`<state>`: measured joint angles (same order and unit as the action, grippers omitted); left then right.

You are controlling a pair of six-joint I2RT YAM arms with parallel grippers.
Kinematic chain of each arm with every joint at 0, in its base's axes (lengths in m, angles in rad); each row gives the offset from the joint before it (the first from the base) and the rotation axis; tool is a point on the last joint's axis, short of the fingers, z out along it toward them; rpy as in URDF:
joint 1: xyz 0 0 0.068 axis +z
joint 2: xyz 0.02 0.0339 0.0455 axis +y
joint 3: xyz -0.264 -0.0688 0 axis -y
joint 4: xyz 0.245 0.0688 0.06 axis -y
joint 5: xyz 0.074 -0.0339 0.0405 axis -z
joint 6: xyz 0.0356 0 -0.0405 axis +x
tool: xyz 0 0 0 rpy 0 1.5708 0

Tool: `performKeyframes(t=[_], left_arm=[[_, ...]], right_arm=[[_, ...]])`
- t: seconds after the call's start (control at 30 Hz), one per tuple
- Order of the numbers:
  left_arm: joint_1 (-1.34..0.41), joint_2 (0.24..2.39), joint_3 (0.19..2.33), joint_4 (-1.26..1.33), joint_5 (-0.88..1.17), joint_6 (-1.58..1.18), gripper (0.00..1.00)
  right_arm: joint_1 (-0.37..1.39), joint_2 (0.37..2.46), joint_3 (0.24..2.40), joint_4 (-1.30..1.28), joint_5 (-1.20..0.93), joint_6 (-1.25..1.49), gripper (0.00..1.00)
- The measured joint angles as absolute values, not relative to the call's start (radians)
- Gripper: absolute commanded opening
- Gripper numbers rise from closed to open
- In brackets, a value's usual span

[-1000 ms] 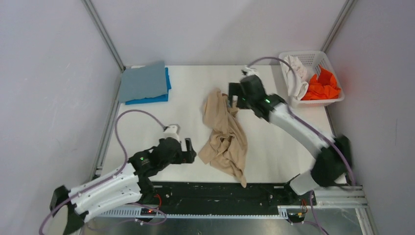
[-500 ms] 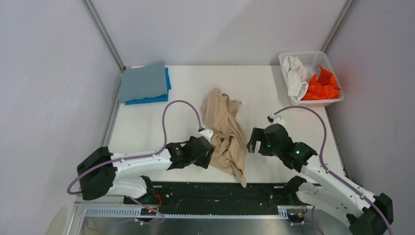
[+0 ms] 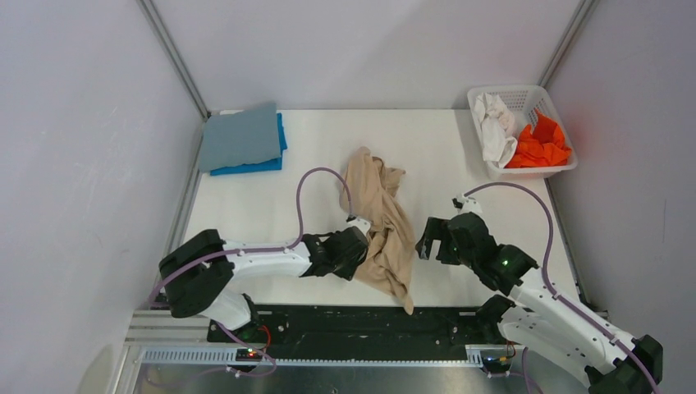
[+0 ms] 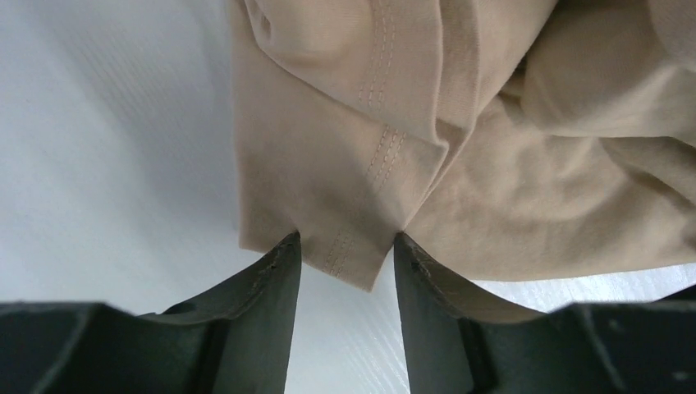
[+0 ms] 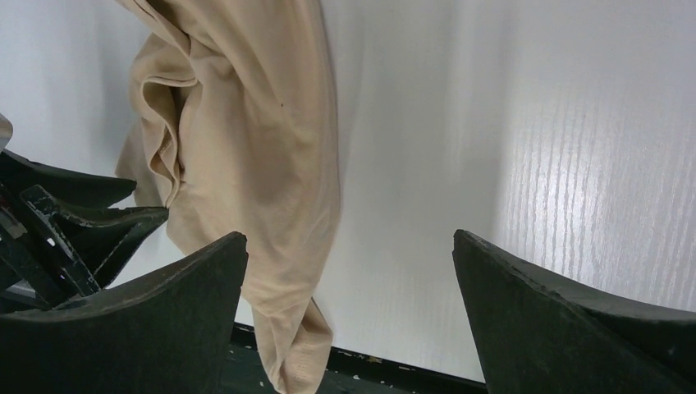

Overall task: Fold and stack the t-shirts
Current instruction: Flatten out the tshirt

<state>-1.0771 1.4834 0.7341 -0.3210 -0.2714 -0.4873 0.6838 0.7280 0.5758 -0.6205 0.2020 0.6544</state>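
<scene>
Two robot arms reach over the white table point(image 3: 460, 156). A tan shirt point(image 3: 379, 226) lies in a crumpled heap near the middle of the table, long and bunched up, with one end trailing toward the near edge. The left claw point(image 3: 361, 246) is low on the table, right at the left side of that shirt. From its own camera, its two dark fingers point(image 4: 271, 279) stand partly apart, and a stitched corner of the tan shirt sits in the gap between them. The cloth there looks flat and not squeezed. The right claw point(image 3: 431, 240) is just beside the right side of the same shirt. Its fingers are spread very wide, and only bare table shows between them. It holds nothing. At the far left corner of the table, a grey-blue shirt point(image 3: 240, 135) lies folded on top of a bright blue shirt point(image 3: 246, 168), which peeks out along the near and right edges. At the far right corner stands a white basket point(image 3: 525, 92). A white shirt point(image 3: 495, 127) and an orange shirt point(image 3: 540, 146) are stuffed inside it, both crumpled, with the white one on the left.
</scene>
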Motion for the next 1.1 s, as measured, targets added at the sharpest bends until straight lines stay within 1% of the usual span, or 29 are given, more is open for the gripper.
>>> performKeyframes(t=[0.2, 0.27, 0.33, 0.37, 0.4, 0.47, 0.53, 0.6, 0.8, 0.87, 0.93, 1.1], left_arm=[[-1.053, 1.492, 0.732, -0.311, -0.248, -0.489, 0.49], [-1.044, 1.492, 0.727, -0.299, -0.242, -0.492, 0.47], [-1.037, 1.492, 0.726, -0.291, -0.237, -0.496, 0.43], [-1.035, 1.493, 0.725, -0.289, -0.235, -0.497, 0.36], [-1.034, 1.493, 0.723, -0.286, -0.234, -0.498, 0.26], [-1.030, 1.494, 0.720, -0.273, -0.234, -0.502, 0.16], [-1.026, 1.497, 0.717, -0.258, -0.234, -0.509, 0.03], [-1.023, 1.497, 0.712, -0.244, -0.233, -0.522, 0.00], [-1.023, 1.453, 0.665, -0.211, -0.251, -0.571, 0.00], [-1.023, 1.401, 0.625, -0.223, -0.271, -0.606, 0.00], [-1.023, 1.323, 0.582, -0.245, -0.299, -0.647, 0.00], [-1.022, 1.037, 0.506, -0.270, -0.360, -0.739, 0.00]], right_arm=[[0.684, 0.719, 0.569, -0.624, 0.212, 0.654, 0.99], [0.683, 0.719, 0.569, -0.624, 0.218, 0.654, 0.99], [0.683, 0.719, 0.567, -0.623, 0.222, 0.654, 0.99], [0.684, 0.720, 0.566, -0.624, 0.222, 0.654, 0.99], [0.683, 0.721, 0.564, -0.624, 0.222, 0.654, 0.99], [0.683, 0.724, 0.562, -0.624, 0.224, 0.654, 0.99], [0.684, 0.726, 0.561, -0.625, 0.225, 0.654, 0.99], [0.683, 0.726, 0.561, -0.627, 0.228, 0.654, 0.99], [0.691, 0.727, 0.561, -0.635, 0.229, 0.648, 0.98], [0.730, 0.728, 0.560, -0.639, 0.228, 0.638, 0.97], [0.803, 0.733, 0.560, -0.641, 0.225, 0.633, 0.95], [1.125, 0.787, 0.560, -0.654, 0.236, 0.662, 0.94]])
